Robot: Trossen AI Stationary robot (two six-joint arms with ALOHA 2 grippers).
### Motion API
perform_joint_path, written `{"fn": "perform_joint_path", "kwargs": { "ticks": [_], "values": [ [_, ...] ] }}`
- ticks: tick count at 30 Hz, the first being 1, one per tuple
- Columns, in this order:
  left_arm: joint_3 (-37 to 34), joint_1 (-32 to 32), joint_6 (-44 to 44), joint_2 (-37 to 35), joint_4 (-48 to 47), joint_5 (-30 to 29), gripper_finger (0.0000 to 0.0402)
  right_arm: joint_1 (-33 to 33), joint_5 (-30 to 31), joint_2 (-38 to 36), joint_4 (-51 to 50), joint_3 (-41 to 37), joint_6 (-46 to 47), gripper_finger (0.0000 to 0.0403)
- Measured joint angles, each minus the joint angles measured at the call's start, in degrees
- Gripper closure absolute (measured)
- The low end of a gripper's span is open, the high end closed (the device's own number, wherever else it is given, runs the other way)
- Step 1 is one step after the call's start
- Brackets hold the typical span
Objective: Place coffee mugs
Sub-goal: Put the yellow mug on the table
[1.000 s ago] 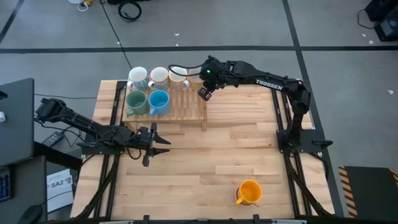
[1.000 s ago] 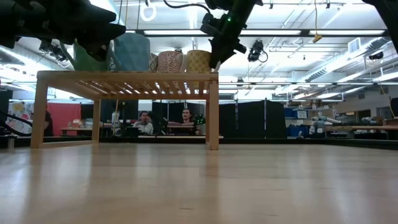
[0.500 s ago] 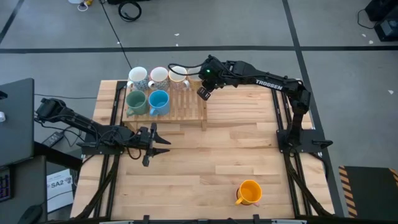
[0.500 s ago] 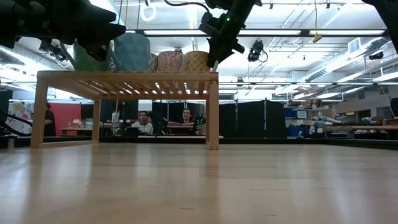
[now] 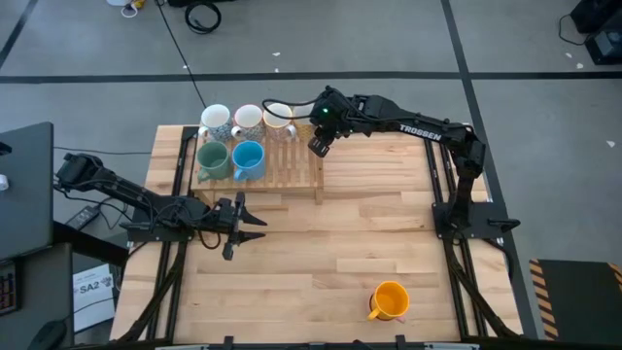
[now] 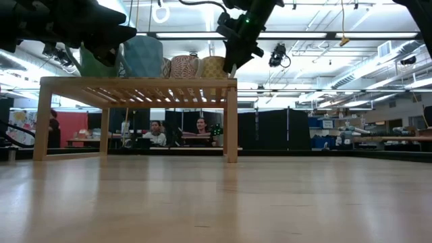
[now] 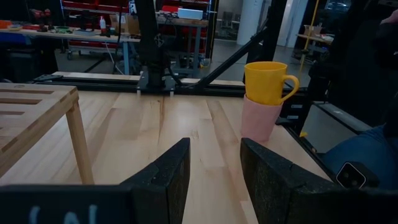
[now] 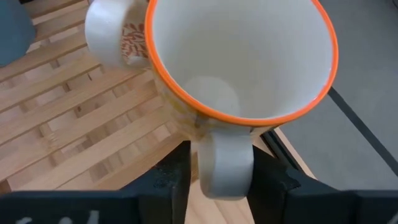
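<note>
Nothing much had shifted since a second earlier: my right gripper (image 5: 318,146) sat at the same far right corner of the rack (image 5: 292,167), though its fingers had eased apart off the handle of the orange-rimmed mug (image 8: 239,59). In the right wrist view the handle lay in the gap between my fingers (image 8: 171,177), which stood close on either side; whether they touched it I could not tell. That mug (image 5: 279,118) stood on the rack's far edge, last in a row with three other white mugs (image 5: 215,120), (image 5: 249,119). A green mug (image 5: 212,158) and a blue mug (image 5: 248,158) stood in the near row.

My left gripper (image 5: 243,224) waited high over the table (image 5: 321,262), just off the rack's near edge, its fingers parted and empty. The left wrist view showed the yellow mug (image 7: 266,81) stacked in a pink mug (image 7: 259,121). From above, the pair (image 5: 390,299) sat by the table's near edge, well apart from the rack.

Risks, as I judged them:
- Backing out crooked could hook the handle and drag or tip the mug off the rack's corner, since it stood at the very end.
- Lifting before the fingers were clear could carry the mug up with me.
- A swing toward the row could knock its neighbour.
</note>
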Motion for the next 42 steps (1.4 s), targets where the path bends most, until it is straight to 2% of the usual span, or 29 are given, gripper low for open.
{"fn": "perform_joint_path", "kwargs": {
  "ticks": [16, 29, 42],
  "values": [
    [0.0, 0.0, 0.0, 0.0, 0.0, 0.0, 0.0253, 0.0, 0.0, 0.0, 0.1, 0.0, -0.4, 0.0207],
    [0.0, 0.0, 0.0, 0.0, 0.0, 0.0, 0.0253, 0.0, 0.0, -0.1, -0.3, 0.3, -0.4, 0.0206],
    [0.0, 0.0, 0.0, 0.0, -0.1, 0.0, 0.0253, 0.0, 0.1, -0.2, -6.9, 9.6, -0.4, 0.0206]
  ]
}}
